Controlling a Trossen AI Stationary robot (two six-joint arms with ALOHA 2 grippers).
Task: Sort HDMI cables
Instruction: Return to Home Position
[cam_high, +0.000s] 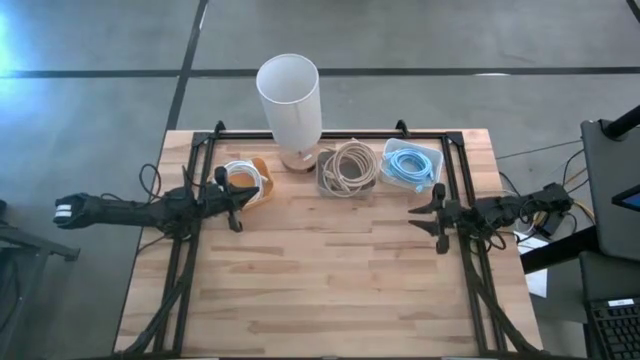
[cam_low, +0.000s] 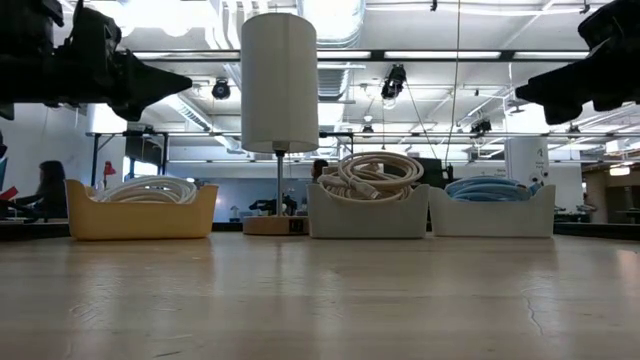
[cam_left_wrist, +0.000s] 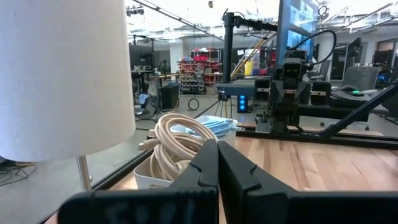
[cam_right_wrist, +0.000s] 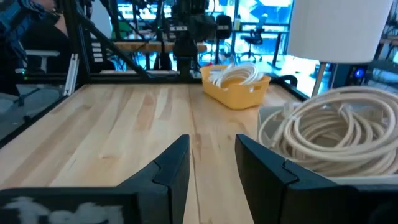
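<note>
The HDMI cables lie as coils in three trays along the table's far edge. White coils (cam_high: 240, 178) fill the orange tray (cam_low: 140, 218), beige coils (cam_high: 347, 168) the grey tray (cam_low: 366, 218), and light blue coils (cam_high: 411, 165) the white tray (cam_low: 492, 216). My left gripper (cam_high: 243, 203) hangs shut above the table, just on the near side of the orange tray; its fingertips (cam_left_wrist: 217, 163) meet. My right gripper (cam_high: 413, 216) hangs open at the table's right, near the white tray, with nothing between its fingers (cam_right_wrist: 213, 158). In the low view both grippers (cam_low: 165, 85) (cam_low: 535, 92) are well above the tabletop.
A tall white cylinder (cam_high: 290, 95) on a thin stem with a wooden foot (cam_low: 275, 225) stands at the far edge between the orange and grey trays. A black frame (cam_high: 455, 180) borders the table. The wooden tabletop (cam_high: 330, 270) stretches from the trays to the near edge.
</note>
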